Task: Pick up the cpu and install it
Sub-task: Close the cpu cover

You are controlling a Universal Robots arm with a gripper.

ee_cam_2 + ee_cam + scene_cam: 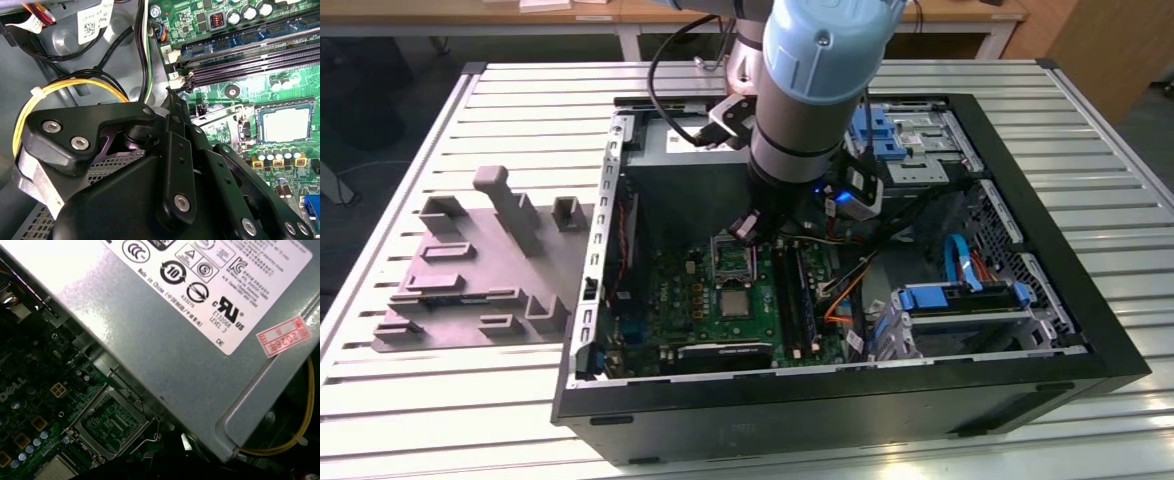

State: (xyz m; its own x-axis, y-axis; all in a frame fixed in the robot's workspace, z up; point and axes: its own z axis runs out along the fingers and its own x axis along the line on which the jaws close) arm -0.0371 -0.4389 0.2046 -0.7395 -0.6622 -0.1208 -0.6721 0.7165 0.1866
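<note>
One cpu [285, 125] lies on the green board [720, 300] inside the case [1067, 330]; gripper [761, 225] hangs above it; fingers are closed; install appears largely done.

The cpu [738, 303] is a small, thin, flat square chip with a pale silvery top and a darker rim. In the exterior view it lies flat and level on the green motherboard [720, 315] inside the open computer case [1067, 330], square to the board's edges. In the second wrist view the cpu [285, 123] sits within a dark surrounding frame, its pale top facing up.
</note>
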